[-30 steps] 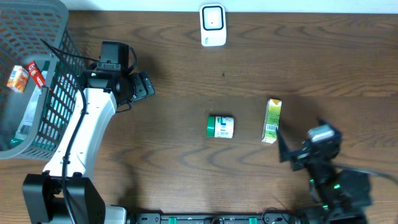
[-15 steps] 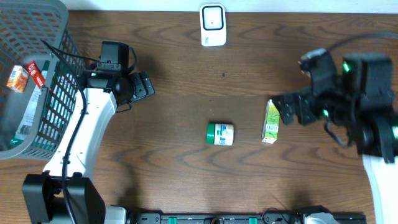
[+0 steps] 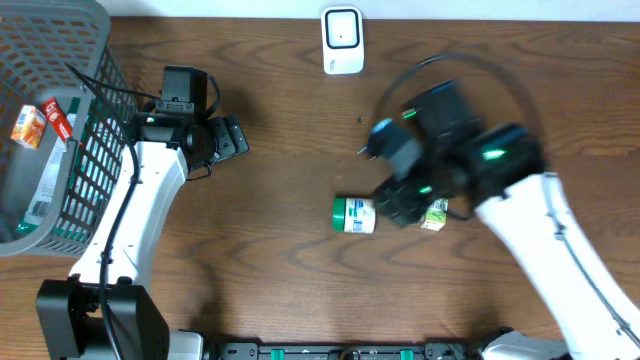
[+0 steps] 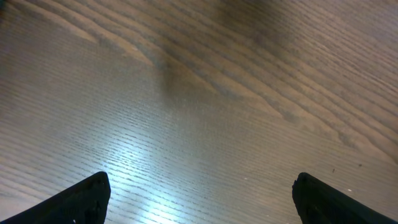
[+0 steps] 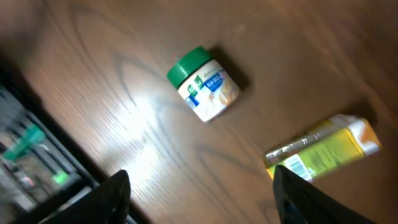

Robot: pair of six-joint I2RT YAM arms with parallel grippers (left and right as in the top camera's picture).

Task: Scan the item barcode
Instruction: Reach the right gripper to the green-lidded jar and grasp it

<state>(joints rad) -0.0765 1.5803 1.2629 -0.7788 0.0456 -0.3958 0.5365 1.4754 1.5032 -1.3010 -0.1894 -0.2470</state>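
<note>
So, from overhead: a grey mesh basket (image 3: 95, 150) sits at the table's (image 3: 280, 90) 9 o'clock edge with a small orange box (image 3: 27, 127) inside. The left gripper (image 3: 236, 138) hangs at roughly 10 o'clock from the table's middle. Its wrist view shows the fingers (image 4: 81, 196) spread wide over bare wood, holding nothing.

A white scanner (image 3: 342, 40) stands at the 12 o'clock edge. Near the middle, a green-lidded jar (image 3: 354, 214) lies on its side. A yellow-green carton (image 3: 434, 214) lies flat at its 3 o'clock, mostly covered by the right arm.

The right gripper (image 3: 398, 205) is blurry from above, probably hovering between jar and carton. In its wrist view the fingers (image 5: 112, 193) stand apart with nothing between them. The carton there is at the jar's 4 o'clock, not touching.
</note>
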